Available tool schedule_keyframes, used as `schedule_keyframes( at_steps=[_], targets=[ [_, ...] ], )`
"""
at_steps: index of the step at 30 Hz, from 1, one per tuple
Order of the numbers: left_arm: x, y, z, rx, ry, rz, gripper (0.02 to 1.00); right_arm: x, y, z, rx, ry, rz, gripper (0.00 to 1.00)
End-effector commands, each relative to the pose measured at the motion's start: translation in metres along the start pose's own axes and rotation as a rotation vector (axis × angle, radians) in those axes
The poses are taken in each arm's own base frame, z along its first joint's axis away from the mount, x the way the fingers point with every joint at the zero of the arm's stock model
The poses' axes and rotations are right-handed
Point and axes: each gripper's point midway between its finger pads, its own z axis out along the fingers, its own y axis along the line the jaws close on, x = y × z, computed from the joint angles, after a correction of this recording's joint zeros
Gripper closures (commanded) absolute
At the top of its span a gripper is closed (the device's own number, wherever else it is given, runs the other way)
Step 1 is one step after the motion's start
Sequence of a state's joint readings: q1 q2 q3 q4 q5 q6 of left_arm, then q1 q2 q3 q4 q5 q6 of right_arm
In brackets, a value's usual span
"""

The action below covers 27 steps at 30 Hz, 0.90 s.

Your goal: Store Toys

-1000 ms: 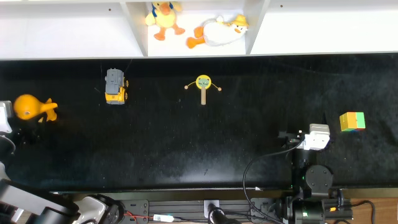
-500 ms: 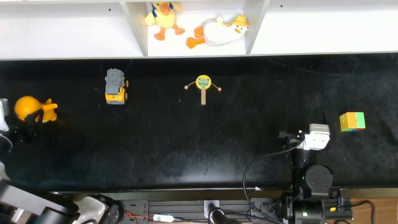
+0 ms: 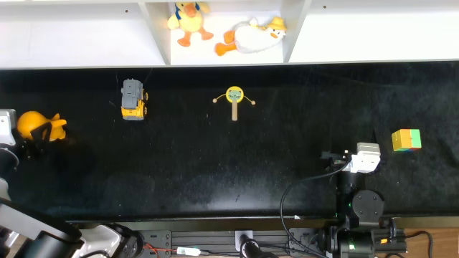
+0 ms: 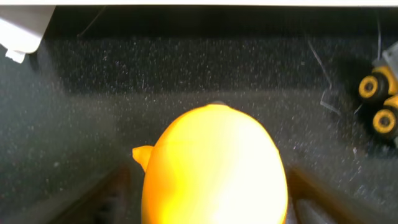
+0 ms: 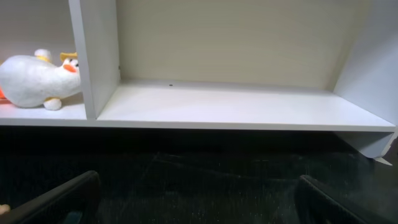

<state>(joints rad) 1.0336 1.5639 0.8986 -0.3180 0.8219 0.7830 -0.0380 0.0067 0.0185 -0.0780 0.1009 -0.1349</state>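
An orange duck-shaped toy [image 3: 36, 125] lies on the black mat at the far left. My left gripper [image 3: 34, 137] is at it, and in the left wrist view the toy [image 4: 214, 168] bulges between the two fingers [image 4: 112, 196], which stand open close on either side. A yellow and grey toy truck [image 3: 133, 99] [image 4: 380, 102] stands farther right. A small rattle drum [image 3: 234, 97] lies mid-mat, and a coloured cube [image 3: 406, 140] sits at the right. My right gripper [image 3: 356, 159] [image 5: 199, 208] rests near its base, open and empty, facing the shelf.
A white shelf unit [image 3: 358, 36] [image 5: 236, 106] runs along the back edge. Its middle compartment holds a yellow duck plush [image 3: 189, 20] and a white duck plush [image 3: 252, 36] [image 5: 37, 81]. The right compartment has bare floor. Cables lie by the right arm's base.
My left gripper has moved forward so its fingers now flank the orange toy, which shifted only slightly. The right arm has kept still.
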Motion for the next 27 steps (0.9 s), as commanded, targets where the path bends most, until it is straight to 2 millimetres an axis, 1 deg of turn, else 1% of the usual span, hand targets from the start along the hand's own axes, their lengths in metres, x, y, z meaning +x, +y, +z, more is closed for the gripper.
schedule_keyframes(
  at_steps=[1,3,5,7,9,10,13,16,18,20,23,25,27],
  targets=[
    [0.000,0.003,0.001,-0.009,0.008,-0.004,0.483,0.005,0.001,0.001,-0.005,0.007,0.004,0.005],
    [0.000,0.003,0.001,-0.008,0.007,-0.004,0.669,0.005,0.001,0.001,-0.006,0.007,0.004,0.005],
    [0.001,0.002,0.001,-0.005,0.009,-0.007,0.803,0.005,0.001,0.001,-0.005,0.006,0.004,0.005],
    [0.001,0.000,0.002,0.000,0.013,-0.032,0.893,0.005,0.001,0.001,-0.006,0.006,0.004,0.007],
    [0.000,-0.001,0.002,0.001,0.011,-0.079,0.919,0.005,0.001,0.001,-0.005,0.006,0.004,0.005],
    [-0.002,-0.002,0.001,0.001,0.010,-0.105,0.952,0.005,0.001,0.001,-0.005,0.006,0.004,0.005],
    [-0.009,-0.008,-0.002,0.003,0.021,-0.167,0.980,0.005,0.001,0.001,-0.005,0.006,0.004,0.005],
    [-0.016,-0.004,-0.003,-0.037,0.086,-0.246,0.982,0.005,0.001,0.001,-0.005,0.006,0.004,0.005],
    [-0.025,-0.002,-0.004,-0.079,0.142,-0.277,0.982,0.005,0.001,0.001,-0.005,0.006,0.004,0.007],
    [-0.040,0.000,-0.003,-0.127,0.181,-0.294,0.982,0.005,0.001,0.001,-0.006,0.006,0.004,0.007],
    [-0.069,0.004,-0.002,-0.180,0.173,-0.314,0.982,0.005,0.001,0.001,-0.005,0.006,0.004,0.007],
    [-0.090,0.000,0.000,-0.178,0.141,-0.313,0.980,0.005,0.001,0.001,-0.006,0.007,0.004,0.005],
    [-0.102,-0.005,0.003,-0.168,0.123,-0.293,0.974,0.005,0.001,0.001,-0.005,0.006,0.004,0.007]
  ],
)
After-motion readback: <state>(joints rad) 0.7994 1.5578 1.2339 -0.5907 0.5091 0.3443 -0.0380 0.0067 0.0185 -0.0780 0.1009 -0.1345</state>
